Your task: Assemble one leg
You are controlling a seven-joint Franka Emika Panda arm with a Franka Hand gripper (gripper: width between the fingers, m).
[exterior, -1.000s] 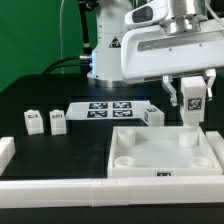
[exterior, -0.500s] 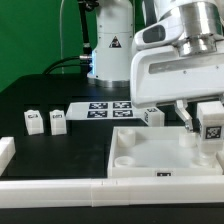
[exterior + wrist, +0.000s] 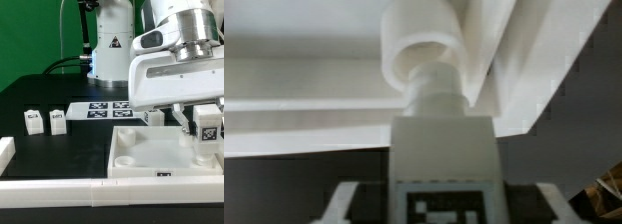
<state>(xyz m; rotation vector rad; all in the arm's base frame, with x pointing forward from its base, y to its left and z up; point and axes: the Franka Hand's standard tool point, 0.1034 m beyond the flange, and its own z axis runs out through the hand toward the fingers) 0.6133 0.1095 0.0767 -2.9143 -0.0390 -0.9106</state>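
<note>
My gripper (image 3: 206,124) is shut on a leg (image 3: 207,130), a small white block with a black-and-white tag, held upright over the right side of the large white tray (image 3: 140,168). In the wrist view the leg (image 3: 441,140) sits between my fingers (image 3: 349,196), tag facing the camera. Its round peg end reaches down to a round corner socket (image 3: 423,40) of the tray (image 3: 304,105); I cannot tell if the peg is inside it. Three more legs lie on the table: two at the exterior view's left (image 3: 34,121) (image 3: 58,121) and one behind the tray (image 3: 152,116).
The marker board (image 3: 105,108) lies behind the tray. A long white rail (image 3: 60,190) runs along the front edge, with a white block (image 3: 5,150) at the exterior view's left. The arm's base (image 3: 108,50) stands at the back.
My gripper with the leg has moved toward the exterior view's right and lower, over the tray's right edge, then shifted slightly back left.
</note>
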